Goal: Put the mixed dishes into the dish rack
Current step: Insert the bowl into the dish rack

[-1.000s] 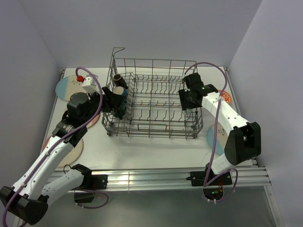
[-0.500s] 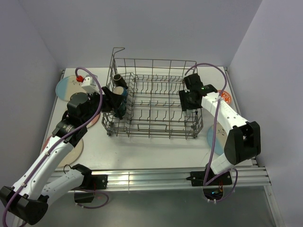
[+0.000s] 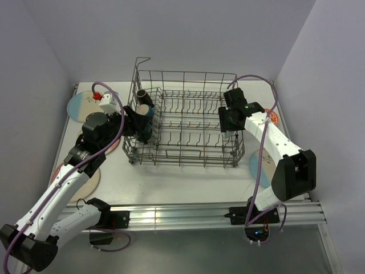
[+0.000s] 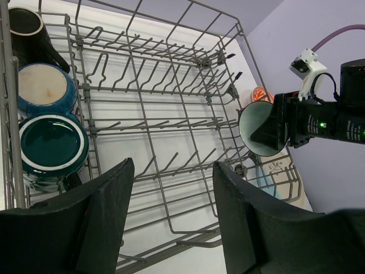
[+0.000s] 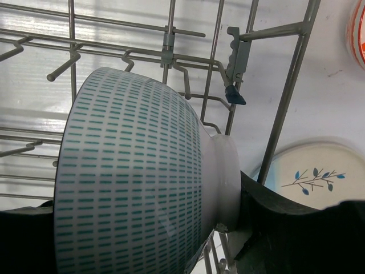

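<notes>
The dish rack (image 3: 188,123) stands mid-table. Three mugs sit at its left end: black (image 4: 25,31), blue with a cream base (image 4: 43,88), and teal-blue (image 4: 51,145). My left gripper (image 3: 142,127) hovers over that end, open, and nothing lies between its fingers (image 4: 108,217). My right gripper (image 3: 229,121) is shut on a white bowl (image 5: 137,177) with dashed green marks, gripped across rim and foot. It holds the bowl tilted on its side over the rack's right end (image 5: 171,57). The same bowl (image 4: 259,130) shows its pale inside in the left wrist view.
A light blue plate (image 3: 80,104) lies at the back left and a pink one (image 3: 86,178) at the front left. A blue twig plate (image 5: 311,171) lies right of the rack, beside an orange-red bowl (image 3: 272,117). Walls close in on three sides.
My right gripper has shifted slightly to the right with the bowl. The left arm has barely moved.
</notes>
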